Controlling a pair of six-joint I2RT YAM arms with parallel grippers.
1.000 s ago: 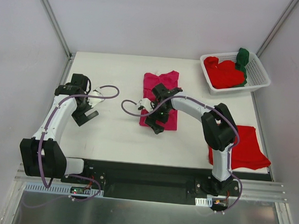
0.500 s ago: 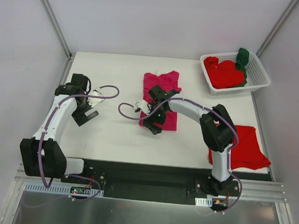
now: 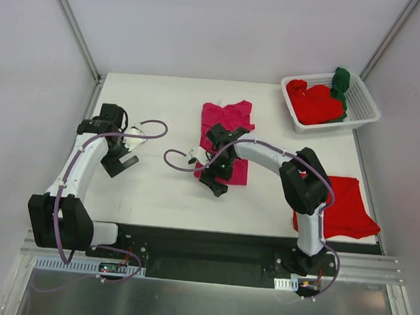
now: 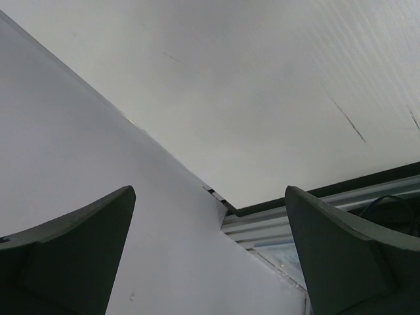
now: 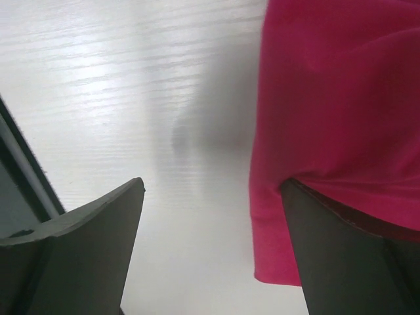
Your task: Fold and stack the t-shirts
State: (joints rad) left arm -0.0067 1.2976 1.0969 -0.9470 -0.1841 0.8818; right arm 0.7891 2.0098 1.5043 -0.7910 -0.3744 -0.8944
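A magenta-pink t-shirt [image 3: 230, 116] lies partly folded at the middle of the table. My right gripper [image 3: 214, 179] is down at its near left corner, open. In the right wrist view the shirt [image 5: 328, 98] fills the right side. One finger [image 5: 348, 262] rests over the hem and the other [image 5: 79, 249] is over bare table, with my right gripper [image 5: 211, 185] holding nothing. A folded red t-shirt [image 3: 346, 205] lies at the near right. My left gripper [image 3: 120, 163] hangs open over bare table at the left, empty [image 4: 210, 190].
A white slotted basket [image 3: 370, 103] stands at the back right corner with red shirts [image 3: 313, 103] and a dark green one [image 3: 341, 83] in it. White walls close the left, back and right sides. The table's near edge [image 4: 315, 193] shows in the left wrist view.
My right gripper has slid toward the near left corner of the magenta shirt, and its jaws have narrowed a little. The left arm has not moved.
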